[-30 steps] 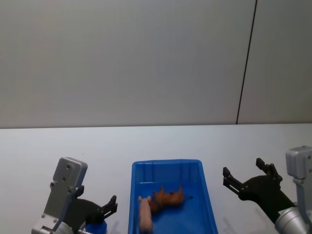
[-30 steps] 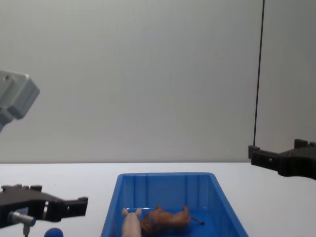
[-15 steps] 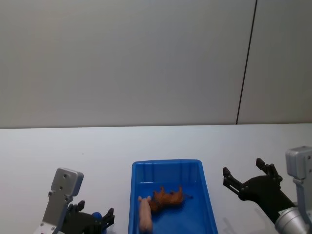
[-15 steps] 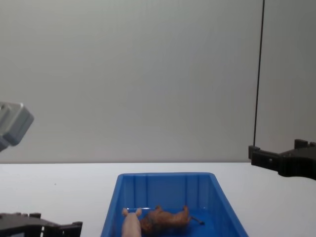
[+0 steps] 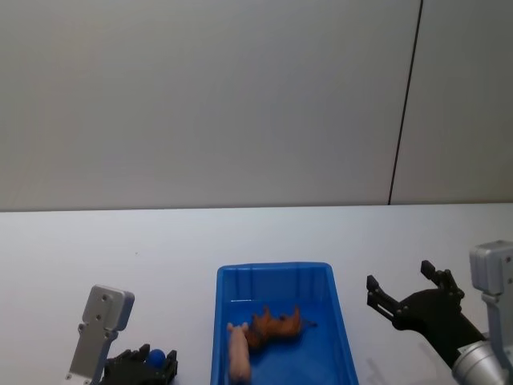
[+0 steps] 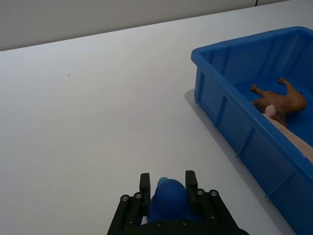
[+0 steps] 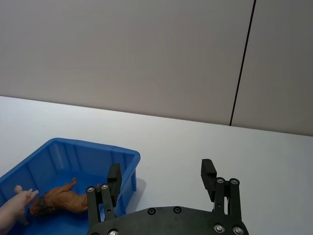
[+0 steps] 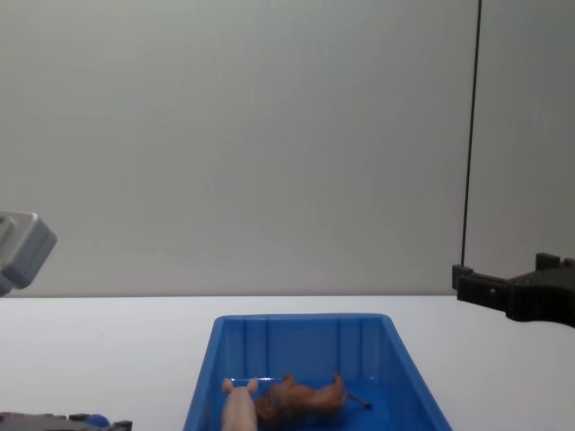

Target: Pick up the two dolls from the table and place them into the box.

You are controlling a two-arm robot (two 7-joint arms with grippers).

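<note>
Both dolls lie inside the blue box (image 5: pixel 272 267) on the white table (image 5: pixel 160 241). The reddish-brown doll (image 5: pixel 279 325) is on its side in the middle. The pale pink doll (image 5: pixel 239 357) lies beside it, against the box's left wall. Both also show in the chest view as the brown doll (image 8: pixel 301 398) and the pink doll (image 8: pixel 238 409). My left gripper (image 5: pixel 156 362) sits low at the near left of the box, closed around a blue round knob (image 6: pixel 168 196). My right gripper (image 5: pixel 401 277) hovers open and empty to the right of the box.
The box's rim (image 6: pixel 230 44) and outer wall lie to the side of my left gripper (image 6: pixel 167 178). Bare white tabletop (image 6: pixel 88 107) stretches around it. A grey wall with a dark vertical seam (image 5: pixel 405 104) stands behind the table.
My left arm has dropped lower and drawn back toward the near left corner, its fingers now around the blue knob. The right gripper, the box and both dolls have not moved.
</note>
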